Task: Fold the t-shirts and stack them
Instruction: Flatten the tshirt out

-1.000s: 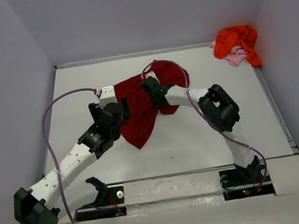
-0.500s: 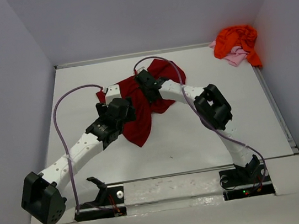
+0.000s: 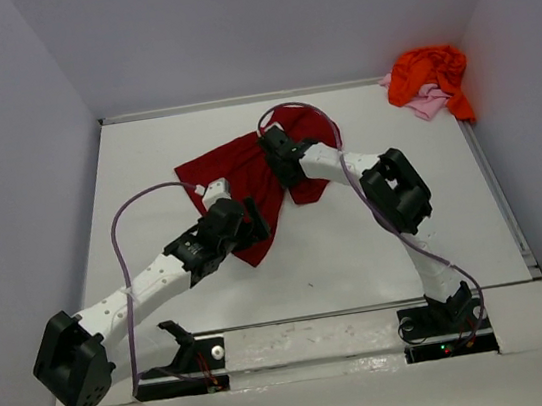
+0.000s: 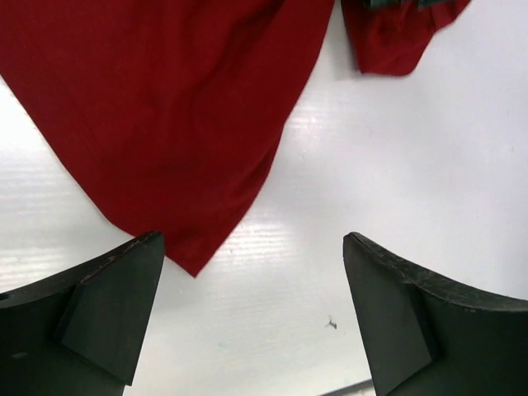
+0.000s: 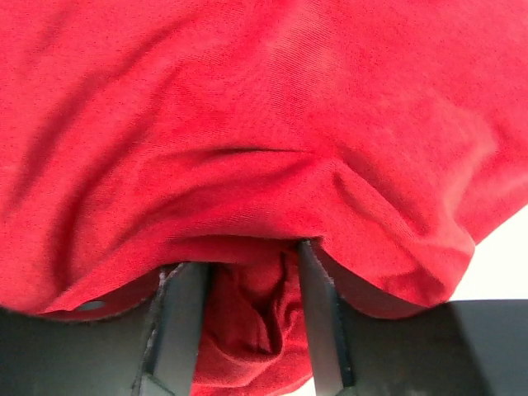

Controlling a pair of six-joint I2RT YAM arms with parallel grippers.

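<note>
— Where is the dark red t-shirt [image 3: 236, 172]?
— In the middle of the white counter [image 3: 452, 198], lying mostly flat in a ragged, uneven shape. It has a broad edge toward the upper left, a rumpled bulge at the upper right, and a long point tapering toward the lower middle of the overhead view.
— What is the cloth like?
— A soft, matte knit. The right wrist view shows its fine weave, shallow creases and a rolled fold. The counter is smooth and slightly glossy, with faint parallel ridges.
— And the left gripper [image 4: 252, 247]?
— Its jaws stand wide apart and hold nothing. Its dark, wedge-shaped fingers [image 4: 107, 313] fill the lower corners of its wrist view. The shirt's pointed tip ends just beside the left one, and bare counter lies between the two.
— The right gripper [image 5: 252, 264]?
— It is down on the upper-right part of the shirt. Its jaws are parted. Cloth drapes over both of them, and the bunch in the gap looks loose rather than pinched.
— The other shirts?
— The bright orange t-shirt [image 3: 430, 75] is a crumpled heap in the upper right corner of the overhead view. It lies over the pale pink t-shirt [image 3: 427, 103], of which only a small edge shows. Both are well apart from the red one.
</note>
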